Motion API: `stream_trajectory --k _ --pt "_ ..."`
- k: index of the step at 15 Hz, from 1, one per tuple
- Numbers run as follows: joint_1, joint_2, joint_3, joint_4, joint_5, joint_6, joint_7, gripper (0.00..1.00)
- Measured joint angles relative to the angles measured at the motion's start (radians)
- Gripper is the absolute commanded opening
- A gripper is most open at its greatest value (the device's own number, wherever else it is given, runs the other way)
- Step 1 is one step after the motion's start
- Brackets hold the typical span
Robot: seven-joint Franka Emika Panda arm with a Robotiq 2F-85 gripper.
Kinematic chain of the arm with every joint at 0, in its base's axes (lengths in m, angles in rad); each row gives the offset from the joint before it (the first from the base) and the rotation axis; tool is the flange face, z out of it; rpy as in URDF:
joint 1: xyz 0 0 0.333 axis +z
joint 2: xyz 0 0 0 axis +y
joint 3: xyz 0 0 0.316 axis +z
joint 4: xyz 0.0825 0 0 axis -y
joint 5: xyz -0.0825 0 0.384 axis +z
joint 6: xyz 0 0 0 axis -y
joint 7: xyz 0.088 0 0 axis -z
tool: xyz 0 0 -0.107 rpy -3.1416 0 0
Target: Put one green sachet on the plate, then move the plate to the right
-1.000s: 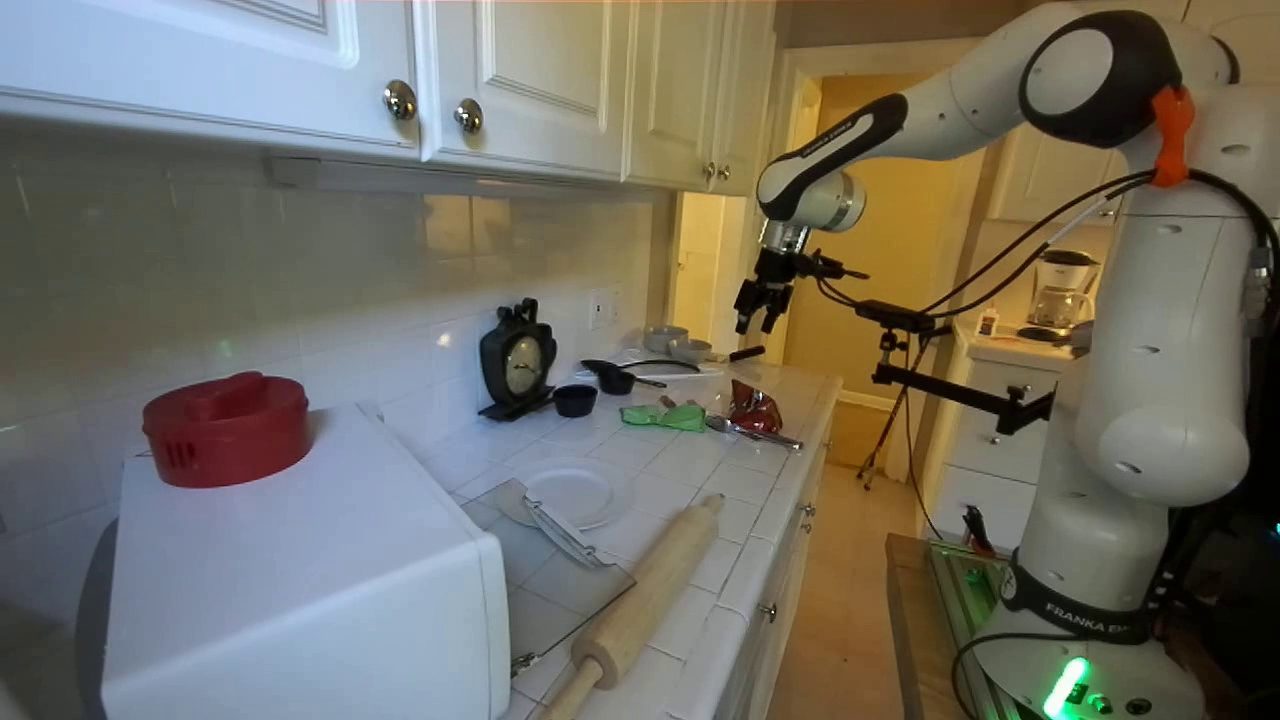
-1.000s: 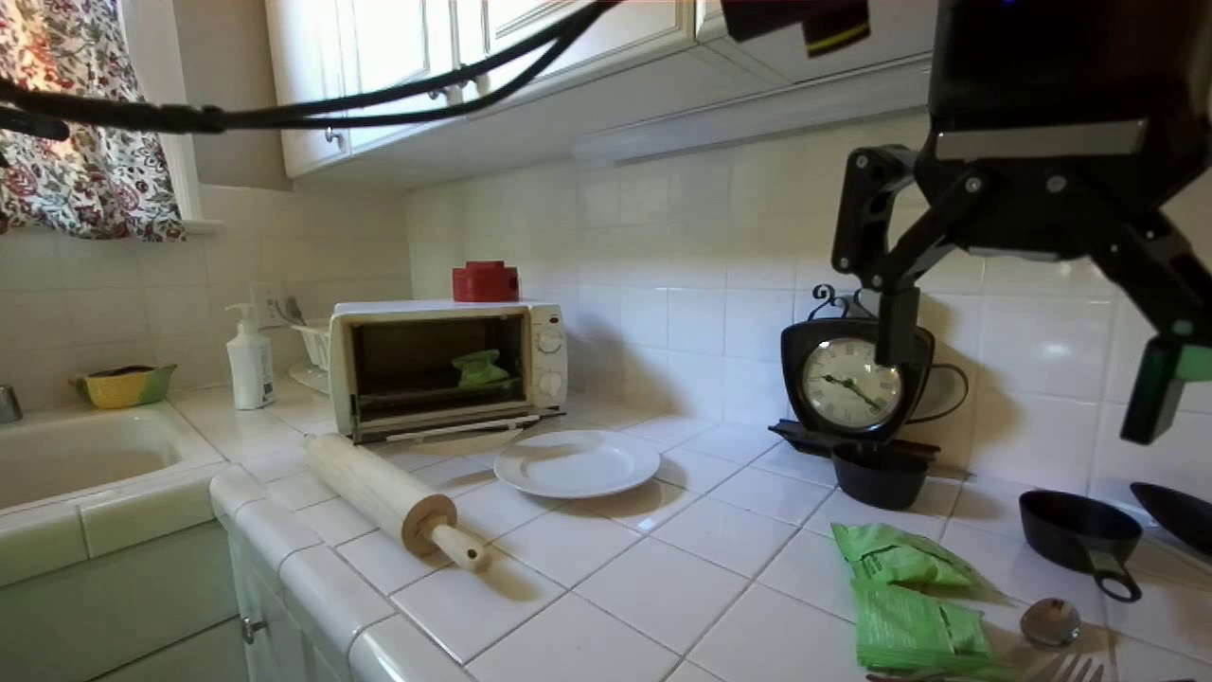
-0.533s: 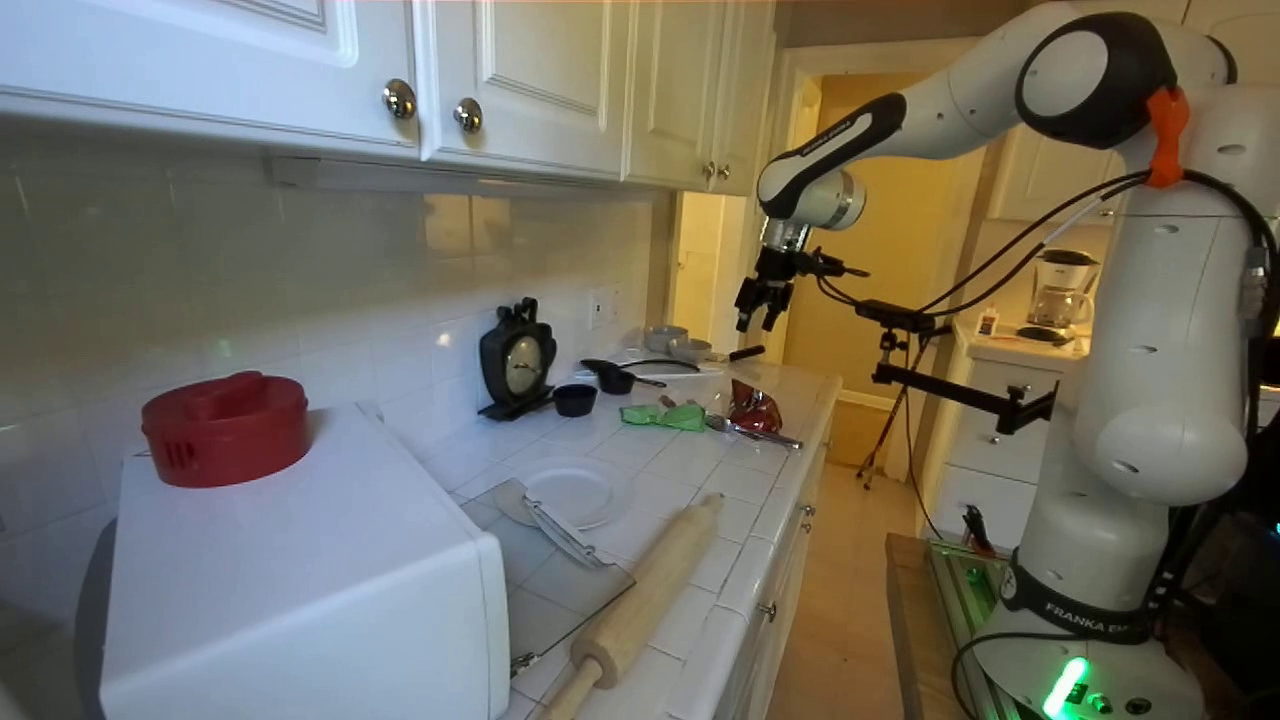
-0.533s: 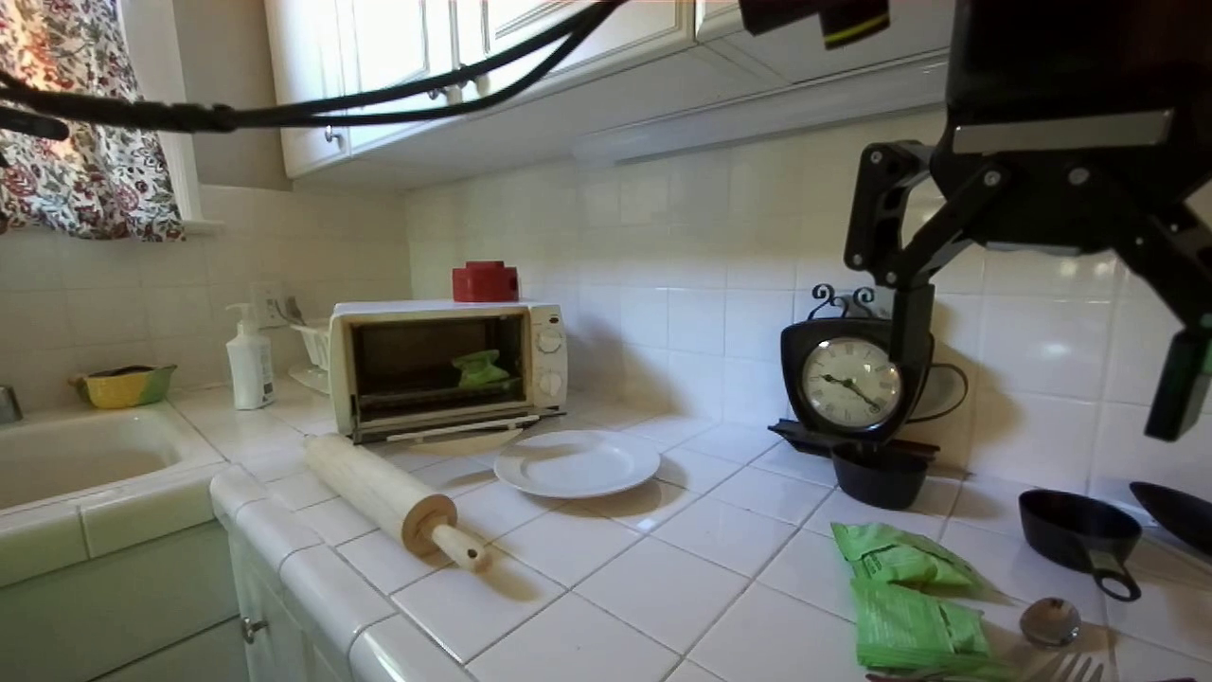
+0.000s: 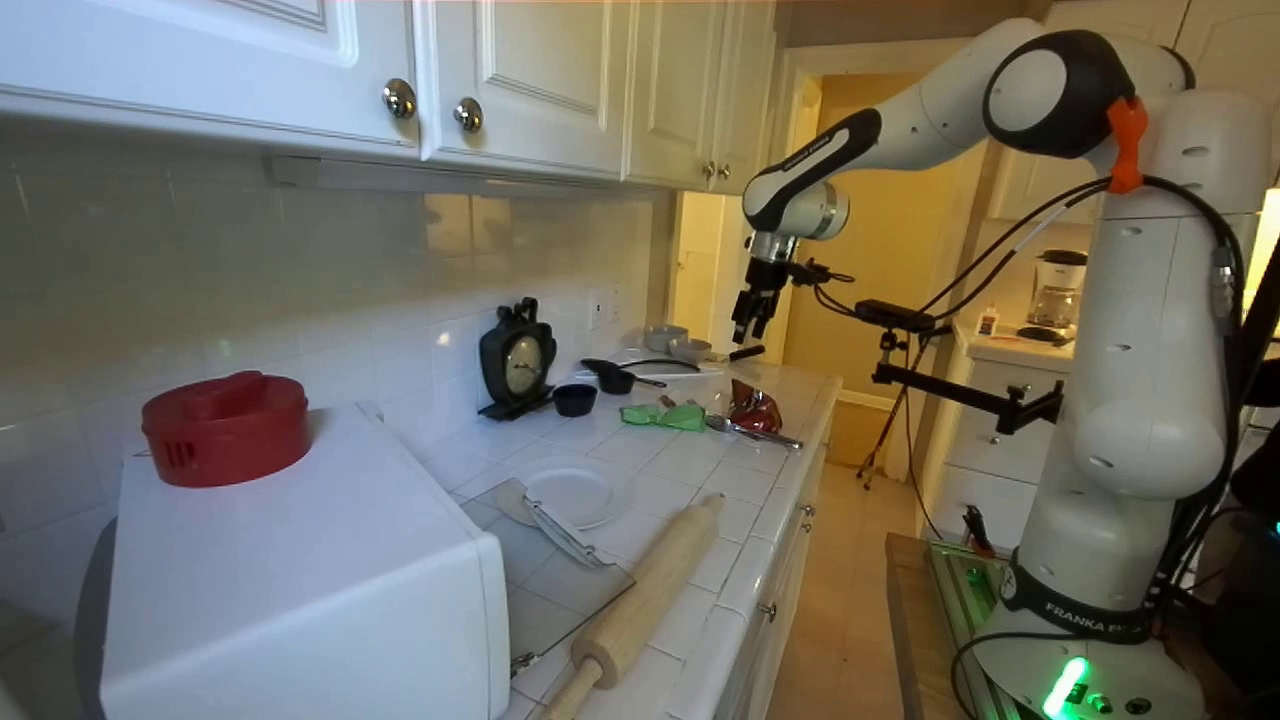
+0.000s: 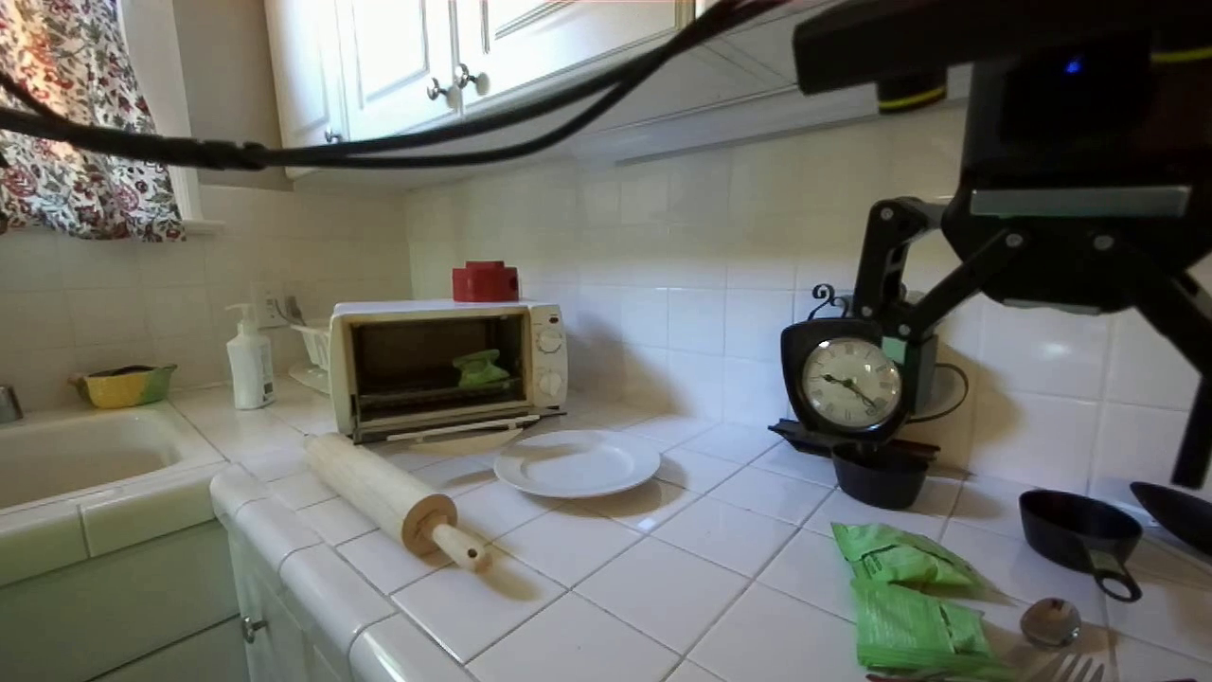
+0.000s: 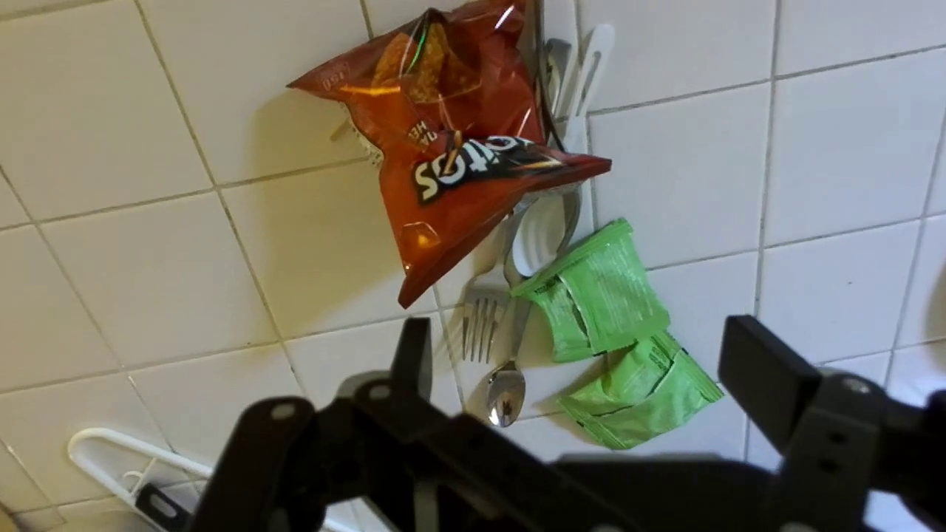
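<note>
I judge this to be the start of the pick. My tool (image 7: pixel 586 362) hangs well above the surface (image 7: pixel 148 266), fingers spread wide, nothing held between them. In the wrist view, one green sachet (image 7: pixel 607 299) and a second green sachet (image 7: pixel 643 399) lie below the tool, within the span of its fingers and touching each other at an edge. The spoon (image 7: pixel 506 395) and the fork (image 7: pixel 488 290) lie just beside them, toward one finger of the tool, and the red chip bag (image 7: pixel 458 140) lies out past the fingertips. In an exterior view the plate (image 6: pixel 576 464) is down on the surface, well off to one side of the tool, with no sachet on it, so I take neither half of the task as done.

Next I need to choose one sachet, centre the tool over it and come straight down, pinching it alone. With the pair touching, I could drag up both, so I'd close gently and check before lifting. Then comes the carry to the plate, the release, and the shift of the plate rightward.
</note>
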Motion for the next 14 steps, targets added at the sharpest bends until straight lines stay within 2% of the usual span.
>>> stream_trajectory --k 4,10,14 --pt "-0.044 0.079 0.061 0.033 0.0 0.025 -0.078 1.0" --pt "-0.048 0.207 0.193 0.114 0.0 0.094 -0.054 1.0" --pt "-0.066 0.288 0.234 0.181 0.001 0.093 -0.053 1.0"
